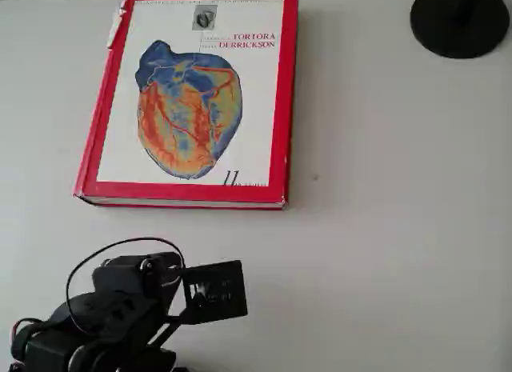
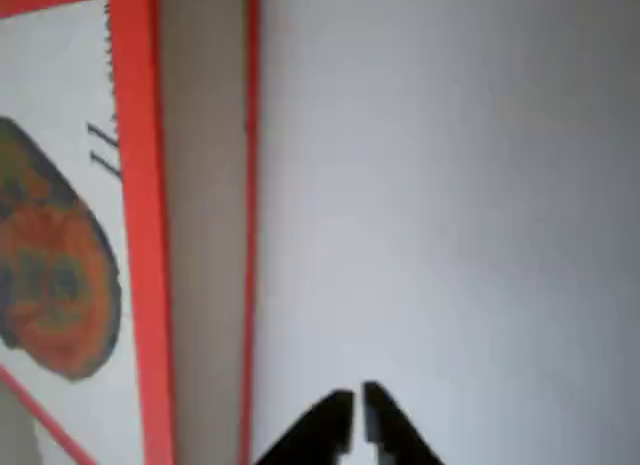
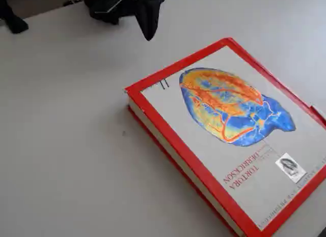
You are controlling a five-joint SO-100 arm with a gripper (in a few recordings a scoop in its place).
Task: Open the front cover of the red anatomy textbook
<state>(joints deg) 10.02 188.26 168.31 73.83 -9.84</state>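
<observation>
The red anatomy textbook (image 1: pixel 276 108) lies flat and closed on the white table, toward the back left in the overhead view. Its front cover (image 1: pixel 192 92) faces up and shows the blue-orange heart and "TORTORA DERRICKSON". My black arm (image 1: pixel 120 308) sits in front of the book, apart from it. In the wrist view my gripper (image 2: pixel 357 415) is shut with nothing in it, over bare table. The cover (image 2: pixel 135 235) and the page block (image 2: pixel 205 235) stand to its left. The fixed view has the gripper (image 3: pixel 148 32) hanging behind the book's (image 3: pixel 224 125) near corner, not touching it.
A black round base (image 1: pixel 460 20) stands at the table's back right in the overhead view. A dark object (image 3: pixel 10 18) sits at the top left of the fixed view. Bare white table (image 1: pixel 384 228) lies right of the book and the arm.
</observation>
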